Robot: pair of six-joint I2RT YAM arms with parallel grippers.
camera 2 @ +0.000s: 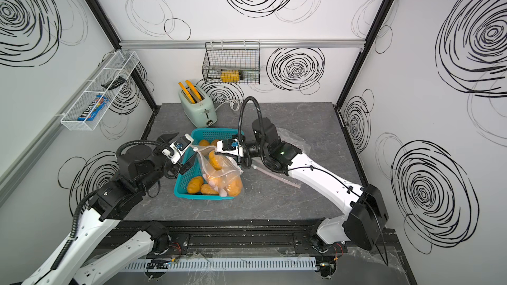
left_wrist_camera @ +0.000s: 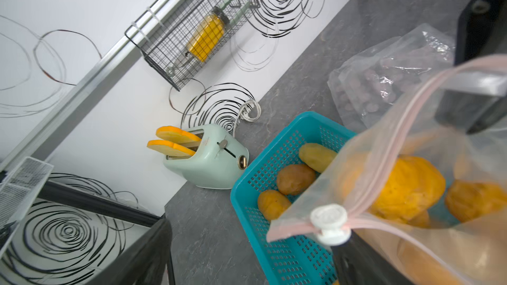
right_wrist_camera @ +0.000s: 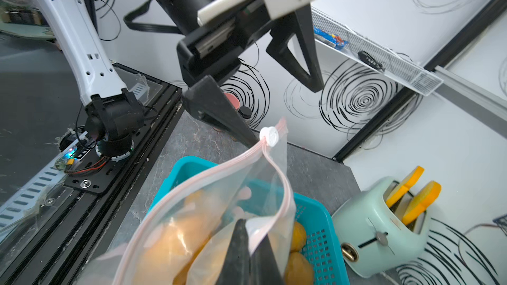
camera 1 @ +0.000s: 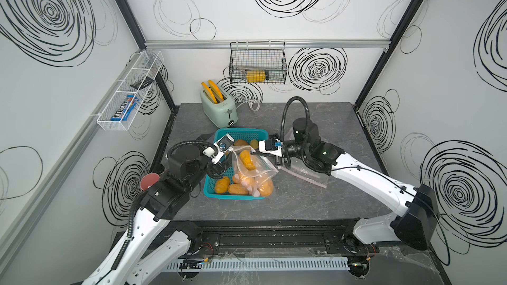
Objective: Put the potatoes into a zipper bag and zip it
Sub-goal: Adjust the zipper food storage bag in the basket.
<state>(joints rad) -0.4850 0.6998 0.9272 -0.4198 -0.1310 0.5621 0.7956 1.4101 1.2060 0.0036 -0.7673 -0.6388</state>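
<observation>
At table centre, in both top views, a teal basket holds loose potatoes: three at its 12 o'clock end, one of them paler, and two at its 6 o'clock end. A clear zipper bag hangs above the basket, its lower part resting at the basket's 5 o'clock corner. Several more potatoes lie inside it. The right gripper, reaching in from 3 o'clock, is clamped tight on the bag's upper edge. The bag mouth stands open, its two pink tracks apart. A white slider sits at the 9 o'clock end of the tracks. The left gripper, entering from 9 o'clock, has its fingers spread wide and holds nothing. One fingertip lies just beside the slider; contact cannot be told. A second clear bag lies flat on the table at the basket's 3 o'clock, partly under the right arm. A mint toaster with two orange slices stands at the basket's 11 o'clock.
</observation>
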